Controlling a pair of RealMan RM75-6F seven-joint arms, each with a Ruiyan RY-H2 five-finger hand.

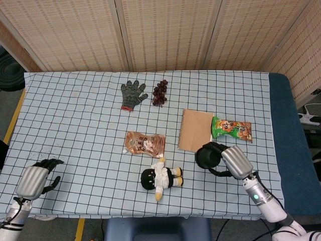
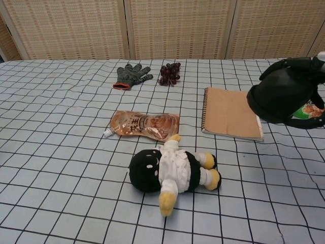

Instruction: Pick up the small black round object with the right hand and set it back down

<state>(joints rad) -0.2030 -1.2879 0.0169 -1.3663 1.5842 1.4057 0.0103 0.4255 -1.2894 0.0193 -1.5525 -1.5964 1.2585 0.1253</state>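
My right hand [image 1: 231, 161] grips the small black round object [image 1: 206, 156] and holds it above the checked tablecloth, just in front of the brown notebook [image 1: 195, 130]. The chest view shows the black round object [image 2: 279, 95] lifted at the right edge, with dark fingers [image 2: 284, 65] curled over its top and my right hand [image 2: 310, 86] mostly cut off by the frame. My left hand [image 1: 35, 179] hovers over the near left corner of the table, fingers loosely curled, holding nothing.
A plush doll [image 1: 161, 177] lies left of the held object. A brown snack pouch [image 1: 145, 144], a green snack bag [image 1: 231, 129], a dark glove [image 1: 132, 94] and a bunch of dark grapes [image 1: 160, 92] lie on the cloth. The table's right edge [image 1: 271, 150] is close.
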